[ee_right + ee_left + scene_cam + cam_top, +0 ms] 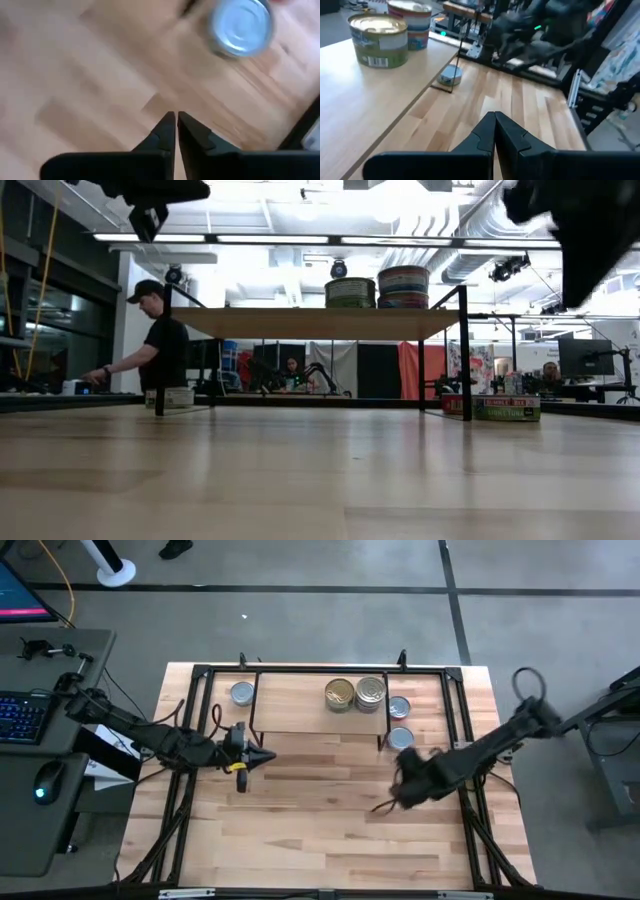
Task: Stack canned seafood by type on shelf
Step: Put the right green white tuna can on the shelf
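Note:
The shelf (300, 710) stands at the table's far middle. On its top are a gold-topped tin (339, 694) (377, 40) and a stack of silver-topped tins (371, 690) (403, 286) side by side. Three silver-topped tins rest on the table: one left of the shelf (242, 693) and two at its right end (398, 706) (400, 737). My left gripper (262, 757) (495, 120) is shut and empty, hovering before the shelf's left part. My right gripper (385, 802) (176, 119) is shut and empty above the table, near-right of the shelf; a silver tin (242, 30) lies ahead of it.
Black frame rails (462, 730) run along the table's left and right sides. A desk with keyboard and mouse (40, 720) stands left of the table. A person (160, 345) stands in the room behind. Bare wood (320, 830) fills the table's near half.

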You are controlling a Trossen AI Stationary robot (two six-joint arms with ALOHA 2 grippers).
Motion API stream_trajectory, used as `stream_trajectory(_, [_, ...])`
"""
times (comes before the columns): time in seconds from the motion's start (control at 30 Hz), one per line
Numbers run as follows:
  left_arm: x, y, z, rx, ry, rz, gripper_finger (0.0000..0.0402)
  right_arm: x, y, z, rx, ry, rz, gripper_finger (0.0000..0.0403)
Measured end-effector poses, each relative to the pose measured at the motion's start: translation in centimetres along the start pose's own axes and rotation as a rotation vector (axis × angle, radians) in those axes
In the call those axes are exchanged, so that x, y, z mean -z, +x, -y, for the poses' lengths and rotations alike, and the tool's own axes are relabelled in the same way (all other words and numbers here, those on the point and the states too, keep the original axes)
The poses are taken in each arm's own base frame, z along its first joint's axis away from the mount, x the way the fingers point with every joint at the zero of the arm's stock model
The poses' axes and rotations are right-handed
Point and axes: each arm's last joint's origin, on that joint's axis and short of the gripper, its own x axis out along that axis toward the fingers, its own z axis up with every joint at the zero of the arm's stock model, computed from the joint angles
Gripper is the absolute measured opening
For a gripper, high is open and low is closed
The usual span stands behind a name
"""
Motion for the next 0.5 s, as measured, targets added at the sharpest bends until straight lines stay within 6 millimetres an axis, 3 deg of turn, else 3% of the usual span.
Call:
stream_trajectory(0.1, [-0.4, 0.2, 0.1, 0.010, -0.071, 0.043, 0.0000, -0.1, 1.7, 3.7, -0.038, 0.254, 0.076, 0.0011])
stream_trajectory(0.2, [-0.7, 0.8, 0.5, 0.057, -0.137, 0.074, 0.0000, -0.3, 4.2, 6.1, -0.076, 0.435, 0.143, 0.0002])
stream_trajectory(0.37, [0.4, 2.6, 1.6, 0.114, -0.185, 0.027, 0.0000, -0.7, 7.9, 8.0, -0.130, 0.578, 0.191, 0.0001])
stream_trajectory(0.5, [1.6, 4.3, 2.4, 0.121, -0.249, 0.004, 0.0000, -1.1, 9.4, 8.8, -0.119, 0.635, 0.240, 0.0000])
